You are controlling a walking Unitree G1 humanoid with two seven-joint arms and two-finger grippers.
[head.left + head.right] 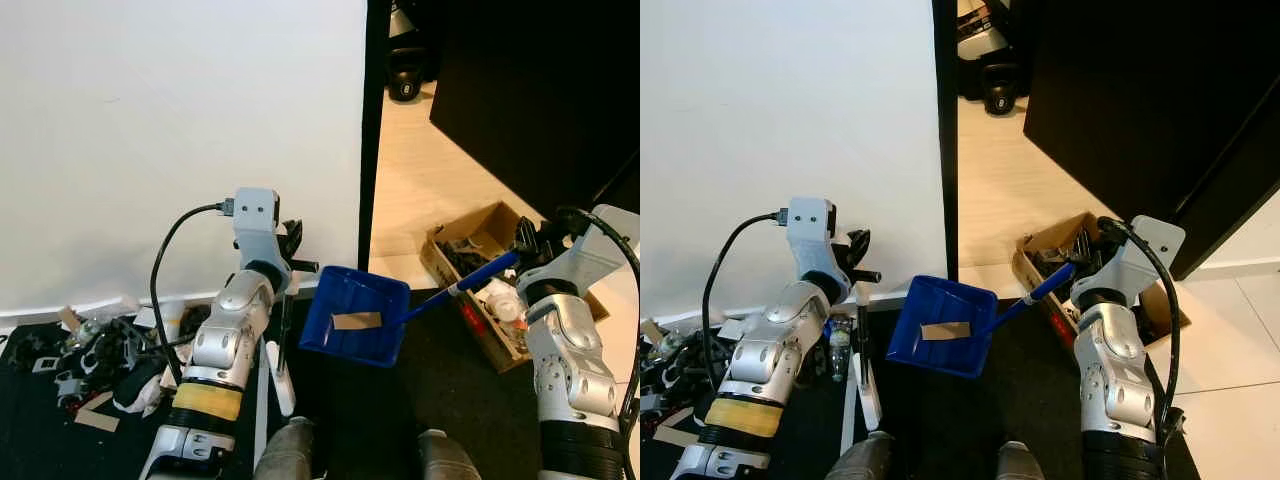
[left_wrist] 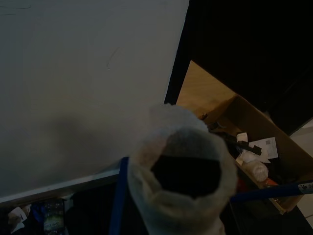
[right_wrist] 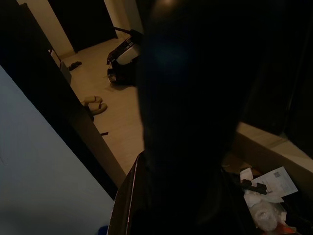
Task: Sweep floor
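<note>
Left eye view: right gripper's (image 1: 528, 243) jaws grasp blue dustpan (image 1: 352, 317) carrying a cardboard scrap (image 1: 357, 321).

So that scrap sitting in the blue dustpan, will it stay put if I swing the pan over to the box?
Probably not if moved fast. The scrap looks like thin, flat cardboard, so likely very light and apt to slide or flutter. The dustpan seems smooth plastic and is tilted, held by its handle at the right gripper, with the cardboard box close by.
</note>
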